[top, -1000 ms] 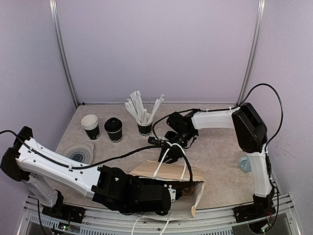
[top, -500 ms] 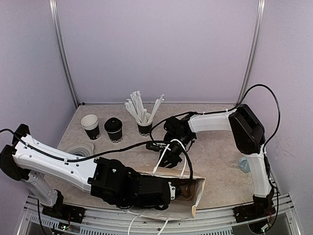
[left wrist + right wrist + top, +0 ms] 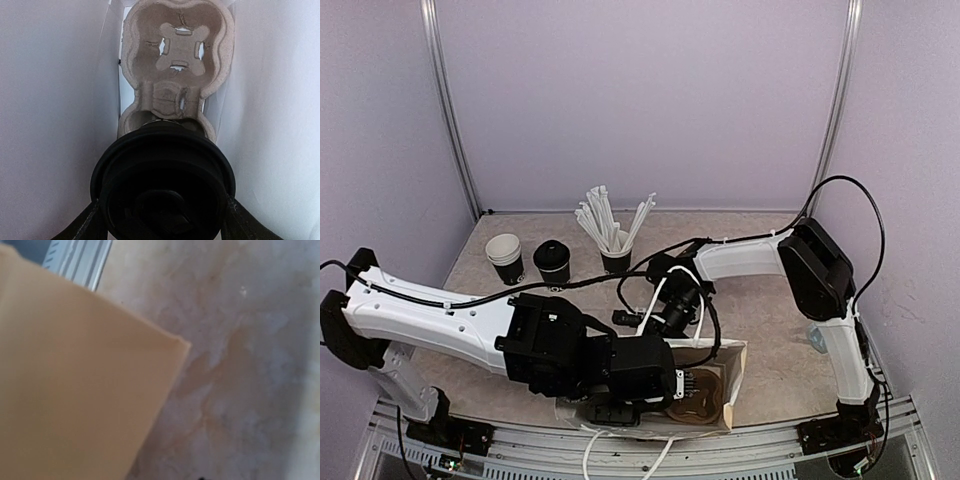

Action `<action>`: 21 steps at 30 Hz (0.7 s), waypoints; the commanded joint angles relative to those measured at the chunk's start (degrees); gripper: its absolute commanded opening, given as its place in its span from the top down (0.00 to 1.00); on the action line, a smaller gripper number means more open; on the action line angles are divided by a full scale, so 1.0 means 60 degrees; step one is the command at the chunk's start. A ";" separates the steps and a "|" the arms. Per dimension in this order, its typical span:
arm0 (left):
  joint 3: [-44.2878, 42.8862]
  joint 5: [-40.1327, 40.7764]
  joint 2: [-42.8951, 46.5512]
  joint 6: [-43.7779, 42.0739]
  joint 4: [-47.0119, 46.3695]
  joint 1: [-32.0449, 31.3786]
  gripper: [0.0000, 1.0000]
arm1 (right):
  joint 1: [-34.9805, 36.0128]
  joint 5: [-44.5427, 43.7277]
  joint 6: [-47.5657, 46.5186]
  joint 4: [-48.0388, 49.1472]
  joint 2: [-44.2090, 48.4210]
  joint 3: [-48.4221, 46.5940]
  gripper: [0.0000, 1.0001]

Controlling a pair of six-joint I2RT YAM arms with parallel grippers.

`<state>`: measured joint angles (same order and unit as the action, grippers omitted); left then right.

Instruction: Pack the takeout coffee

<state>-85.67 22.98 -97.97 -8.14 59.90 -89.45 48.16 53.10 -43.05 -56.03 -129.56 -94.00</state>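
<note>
On the table (image 3: pixel 760 300), from the left: a stack of white-rimmed black cups (image 3: pixel 505 258), a second lidded black cup (image 3: pixel 552 264) and a black cup of white wrapped straws (image 3: pixel 614 250) line the far side. None of them is being touched. In front of them the left arm reaches across to an open brown paper bag (image 3: pixel 728 362) at the near edge, with the left gripper (image 3: pixel 161 222) down inside the bag's mouth.

The wrist view shows that gripper spread about as wide as a cup, its dark fingers (image 3: pixel 80 226) pressed to either side of the takeout coffee (image 3: pixel 162 180). The coffee is held upright, lid toward the camera. It sits between the bag's white inner walls, directly over the near pocket of a moulded pulp cup carrier (image 3: pixel 176 55) (whether it is seated in that pocket cannot be told). The carrier's far pocket is unfilled.

The right gripper (image 3: pixel 673 320) hangs just behind the bag, among its white handles (image 3: pixel 654 305). That arm's own camera shows only the bag's brown outer side and the marbled table, so whether it grips a handle cannot be told. A pale blue mug (image 3: pixel 817 337) stands at the far right, well apart.
</note>
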 commanded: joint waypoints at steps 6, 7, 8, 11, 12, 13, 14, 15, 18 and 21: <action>-0.0192 0.0244 -0.0448 0.0332 0.0593 0.0231 0.44 | 0.0072 -0.0526 0.0861 0.0699 0.0025 0.0092 0.66; -0.0077 0.0451 -0.0444 0.0328 0.0580 0.0135 0.44 | 0.0044 -0.0553 0.0854 0.0696 0.0017 0.0050 0.66; 0.0021 0.0592 -0.0422 0.0318 0.0522 0.0024 0.45 | -0.0012 -0.0569 0.0862 0.0670 0.0016 0.0012 0.66; 0.0393 0.1141 -0.0142 0.0272 0.0065 -0.0306 0.46 | -0.0233 -0.0558 0.0865 0.0524 0.0055 -0.0206 0.64; 0.0582 0.1403 0.0070 0.0229 -0.0161 -0.0428 0.46 | -0.0347 -0.0577 0.0905 0.0495 0.0077 -0.0320 0.64; 0.0831 0.1771 0.0201 0.0163 -0.0552 -0.0560 0.46 | -0.0473 -0.0620 0.0953 0.0491 0.0119 -0.0431 0.63; 0.1102 0.2044 0.0410 0.0036 -0.0872 -0.0676 0.46 | -0.0604 -0.0625 0.1032 0.0504 0.0170 -0.0520 0.63; 0.1438 0.2262 0.0561 -0.0079 -0.1179 -0.0765 0.46 | -0.0766 -0.0608 0.1078 0.0516 0.0220 -0.0619 0.62; 0.2405 0.2658 0.1131 -0.0426 -0.2092 -0.1021 0.46 | -0.1090 -0.0671 0.1280 0.0586 0.0376 -0.0828 0.60; 0.3062 0.2755 0.1404 -0.0587 -0.2634 -0.1204 0.46 | -0.1250 -0.0760 0.1383 0.0672 0.0518 -0.0832 0.60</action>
<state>-71.46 35.40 -92.31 -9.65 51.05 -95.70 42.26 48.77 -36.27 -52.16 -129.34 -97.73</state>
